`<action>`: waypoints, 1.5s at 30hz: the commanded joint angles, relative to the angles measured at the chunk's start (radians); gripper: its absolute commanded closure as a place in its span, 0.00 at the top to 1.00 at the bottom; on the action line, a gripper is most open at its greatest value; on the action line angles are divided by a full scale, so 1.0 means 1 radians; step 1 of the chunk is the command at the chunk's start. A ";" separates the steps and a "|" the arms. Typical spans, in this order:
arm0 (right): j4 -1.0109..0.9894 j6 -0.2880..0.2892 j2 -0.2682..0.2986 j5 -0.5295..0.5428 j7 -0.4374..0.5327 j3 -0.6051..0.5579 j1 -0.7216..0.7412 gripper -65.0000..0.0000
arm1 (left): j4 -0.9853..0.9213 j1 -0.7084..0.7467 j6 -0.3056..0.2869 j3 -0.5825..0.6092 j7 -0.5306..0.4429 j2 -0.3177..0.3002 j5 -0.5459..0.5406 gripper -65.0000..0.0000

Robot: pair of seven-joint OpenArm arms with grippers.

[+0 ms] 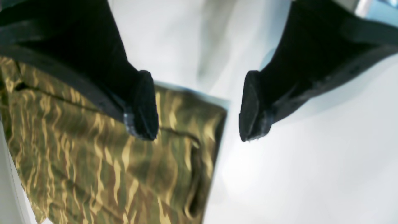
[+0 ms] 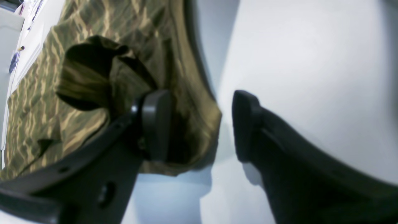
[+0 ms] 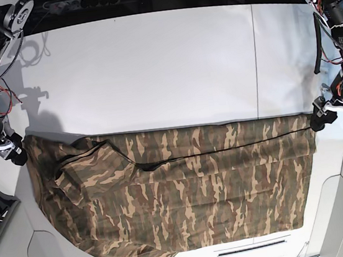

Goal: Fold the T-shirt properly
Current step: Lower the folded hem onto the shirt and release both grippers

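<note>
Camouflage T-shirt point(image 3: 185, 189) spread across the near half of a white table point(image 3: 151, 68), one gripper stationed at each far corner of the cloth.

T-shirt: laid flat, doubled along a fold line running its width, with a rumpled sleeve at the end by the right gripper and the lower hem hanging over the table's near edge. Left gripper point(image 1: 199, 105): jaws held apart, nothing clasped, one fingertip point(image 1: 144, 104) over the shirt's corner, the other over bare table. Right gripper point(image 2: 202, 124): jaws likewise apart, the shirt's bunched corner seen between them, not clamped.
</note>
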 commanded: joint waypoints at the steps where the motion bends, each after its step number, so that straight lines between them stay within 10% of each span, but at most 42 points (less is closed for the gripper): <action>1: 0.007 0.010 0.012 0.027 0.023 -0.016 0.023 0.48 | 0.005 -0.019 -0.012 0.001 -0.040 -0.021 -0.014 0.68; 15: -0.050 0.009 -0.063 0.008 0.107 -0.182 0.040 0.47 | -0.032 -0.025 -0.011 0.153 -0.160 0.047 0.119 0.65; 23: -0.050 0.010 -0.078 0.009 0.107 -0.182 0.058 0.00 | -0.032 -0.063 -0.012 0.153 -0.159 0.045 0.118 0.00; 30: -0.027 0.041 -0.076 0.027 0.034 -0.180 0.055 0.00 | 0.005 -0.093 -0.107 0.153 -0.050 0.019 0.064 0.00; 45: 0.280 0.044 0.002 0.207 -0.196 -0.179 -0.124 0.00 | 0.341 0.110 -0.107 0.043 0.179 -0.028 -0.135 0.00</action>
